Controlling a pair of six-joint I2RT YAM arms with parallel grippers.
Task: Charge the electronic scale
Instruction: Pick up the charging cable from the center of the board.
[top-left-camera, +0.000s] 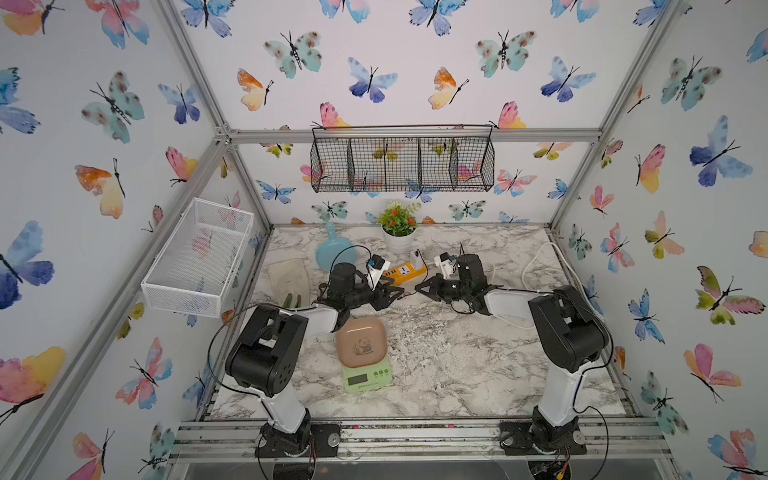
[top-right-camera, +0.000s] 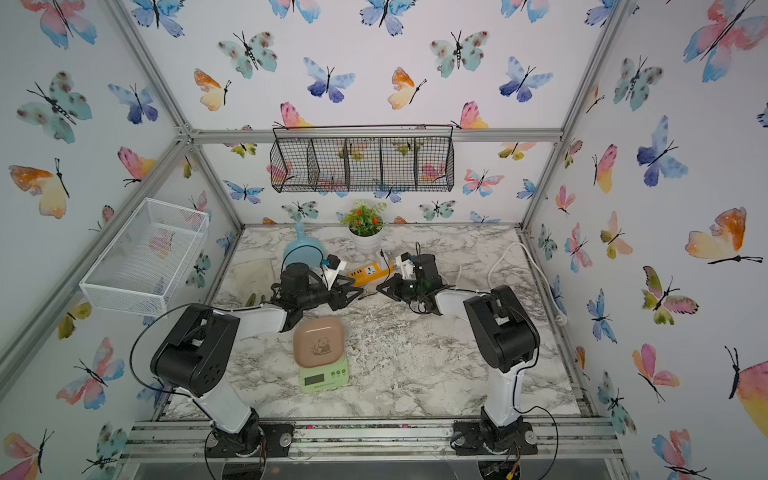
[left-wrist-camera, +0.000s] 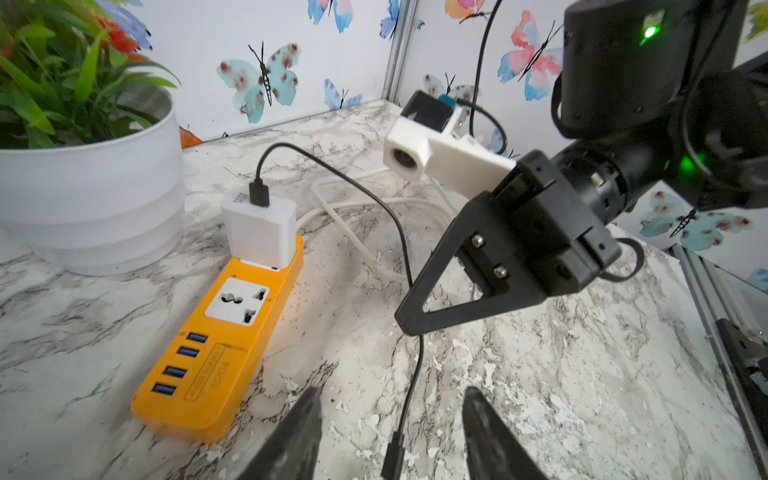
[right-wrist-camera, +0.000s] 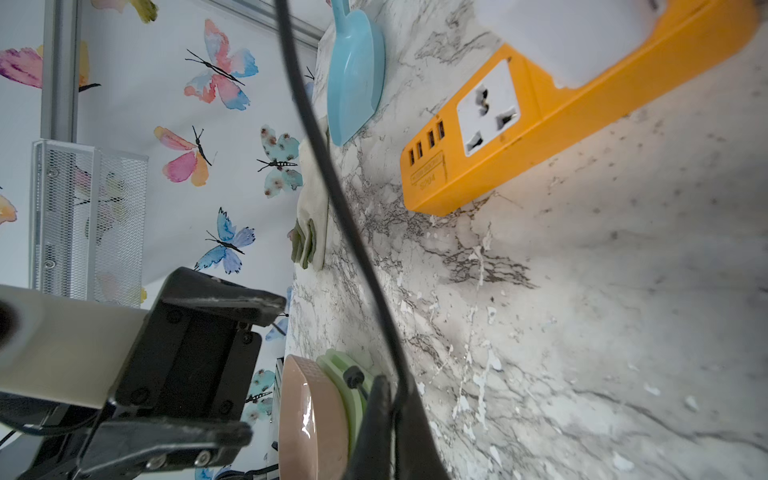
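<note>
Black cable (left-wrist-camera: 399, 232) is what the next move depends on. It runs from the white charger cube (left-wrist-camera: 259, 228), which is seated in the orange power strip (left-wrist-camera: 232, 332), passes through the right fingers (left-wrist-camera: 411, 324), and ends in a loose plug (left-wrist-camera: 392, 455) up in the air. The right fingers are clenched on the cable a little way up from that end, holding it up off the marble.

The plug lies in the gap between the left fingers (left-wrist-camera: 299, 436). These stand apart with desk showing on either side of the plug, so they are released and grasp nothing. The plug's long axis runs along the gap, in line with the cable and pointing back toward the left wrist. Judging from that, closing the fingers would bear on its two flat sides.

The electronic scale (top-left-camera: 362, 345) sits on the desk behind the left fingers, near that arm's forearm, with its screen turned away from both sets of fingers. It is well apart from the right fingers. The left arm is clearly the nearer, so it probably takes the plug and carries it back.

The right wrist view shows the scale's green back edge facing the fingers. I cannot tell whether the small dark spot there is the socket.
</note>
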